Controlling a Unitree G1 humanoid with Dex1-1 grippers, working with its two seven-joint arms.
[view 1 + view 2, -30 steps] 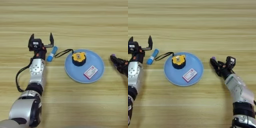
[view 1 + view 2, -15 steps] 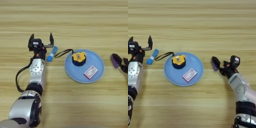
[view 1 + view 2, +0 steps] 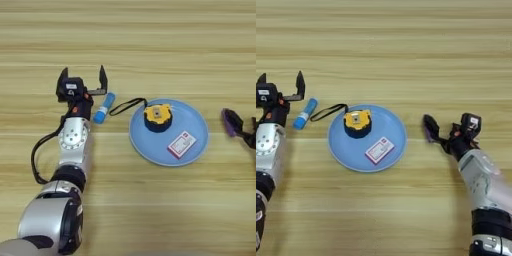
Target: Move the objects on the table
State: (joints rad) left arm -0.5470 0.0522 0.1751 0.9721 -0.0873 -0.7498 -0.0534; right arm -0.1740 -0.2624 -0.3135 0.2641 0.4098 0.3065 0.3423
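Observation:
A round yellow-and-black tape measure sits on a blue plate, and its black cord trails off the rim to the left. My right gripper is to the right of the plate, low over the table, open, with a short purple stick at its fingertips. On the left, my left gripper stands open with nothing between its fingers. It is just left of a small blue tube and not touching it.
A small pink-and-white card lies on the plate's near right part. The blue tube lies on the wood between my left gripper and the plate.
My right gripper has drawn a little to the right, away from the plate. The left arm and the things on the plate have not moved.

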